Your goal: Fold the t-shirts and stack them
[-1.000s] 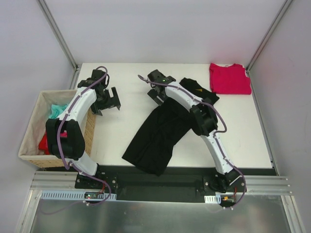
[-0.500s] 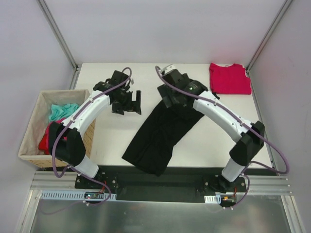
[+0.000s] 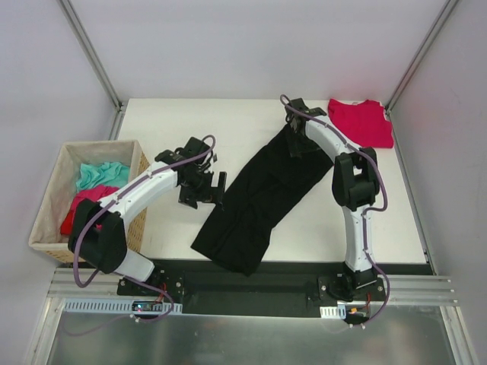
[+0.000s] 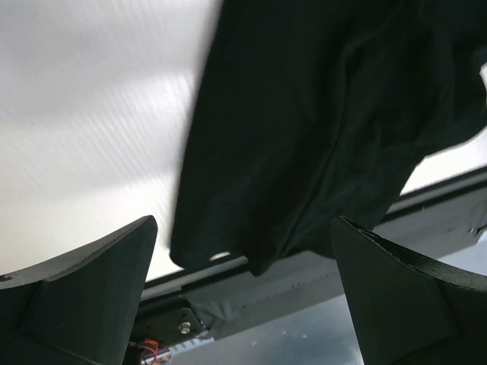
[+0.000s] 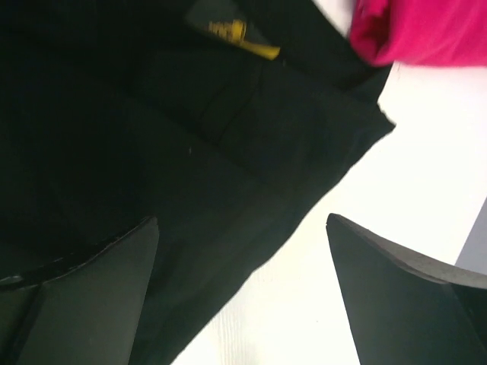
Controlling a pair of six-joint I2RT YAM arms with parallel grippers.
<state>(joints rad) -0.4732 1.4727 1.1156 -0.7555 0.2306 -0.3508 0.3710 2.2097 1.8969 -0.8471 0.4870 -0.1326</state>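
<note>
The left gripper, jaws spread and empty, hovers just beside the black t-shirt's left edge, the shirt lying diagonally from the table's near edge up to the right gripper, likewise spread, over its far end near the red t-shirt.

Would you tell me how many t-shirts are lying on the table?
2. The black t-shirt lies diagonally across the middle; the red t-shirt sits at the far right corner. Teal and red cloth in the basket may hide more.
</note>
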